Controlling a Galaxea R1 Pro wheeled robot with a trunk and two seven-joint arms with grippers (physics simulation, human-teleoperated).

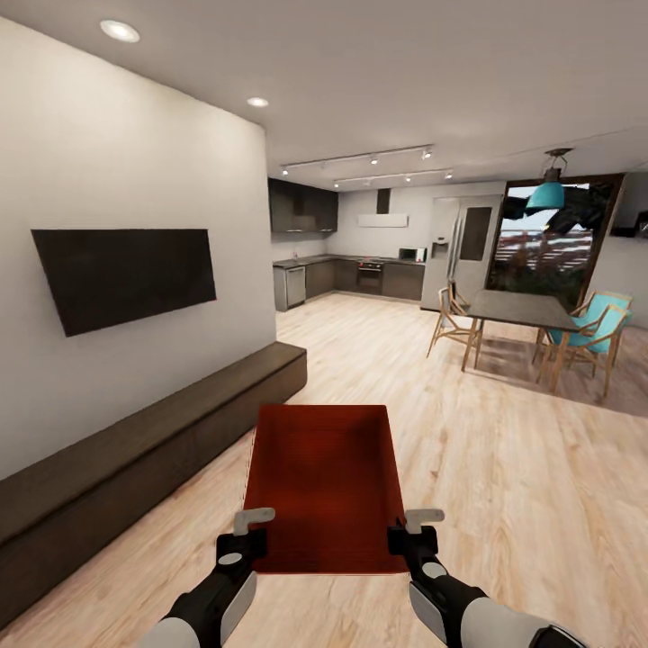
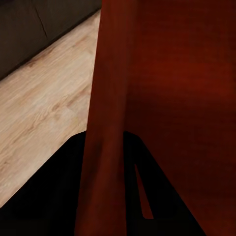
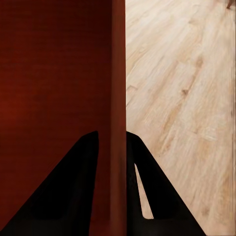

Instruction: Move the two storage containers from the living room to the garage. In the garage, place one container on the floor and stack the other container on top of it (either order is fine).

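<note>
One storage container (image 1: pixel 326 481) in hand, orange-red, lidless, carried level above the wood-plank floor (image 1: pixel 504 468) of the living room. Its long axis runs straight away from me; near short edge sits between my wrists, far edge points toward the kitchen. Count: one container here, two grippers on it.

My left gripper (image 1: pixel 243 540) pinches the left long wall near the close corner; the left wrist view has that wall (image 2: pixel 105 123) running up between my fingers. My right gripper (image 1: pixel 412 536) does the same on the right wall (image 3: pixel 118 98), one finger inside, one outside. Both arms equally near, grip symmetric.

Surroundings: one dark low bench (image 1: pixel 135 450) and one black TV (image 1: pixel 126 274) to my left, one dining table (image 1: pixel 517 310) ahead right.

Judgement: carry step under way; the garage is yet to be reached.
</note>
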